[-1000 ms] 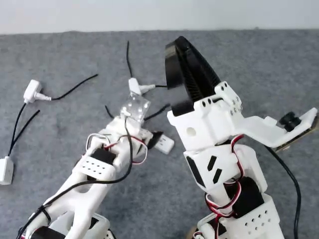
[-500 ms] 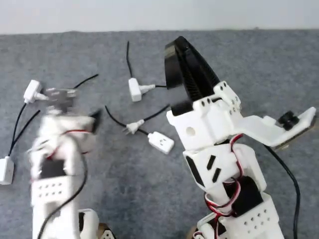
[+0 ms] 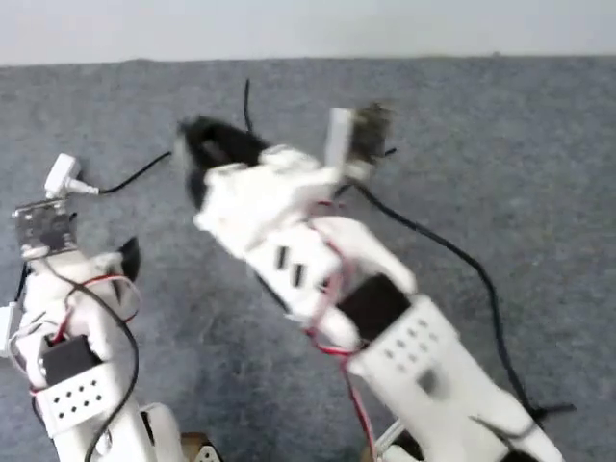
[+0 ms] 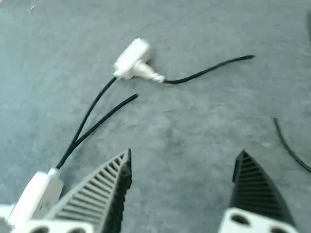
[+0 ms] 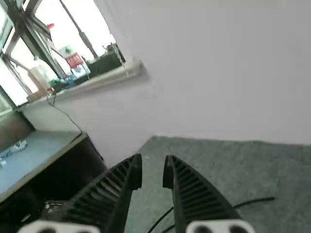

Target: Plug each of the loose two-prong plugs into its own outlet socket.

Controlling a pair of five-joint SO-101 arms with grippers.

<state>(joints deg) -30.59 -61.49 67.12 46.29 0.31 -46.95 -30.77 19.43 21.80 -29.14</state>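
At the far left of the grey desk [image 3: 539,144] lies a white plug [image 3: 63,176], with a black cable [image 3: 135,171] running right from it. Nearer, a white outlet socket [image 4: 34,194] rests just beside one finger of the left tool [image 4: 184,154], and two black cords [image 4: 92,121] lead from it toward the plug. The left tool hangs above bare desk with its jaws spread wide and nothing in them. The right arm [image 3: 318,269] stretches across the middle of the desk. Its black tool [image 3: 207,149] is to the right of the plug. That tool's fingers [image 5: 121,187] are almost together, with a narrow gap and no load, and they aim at a white wall [image 5: 218,63] and a window sill [image 5: 97,73].
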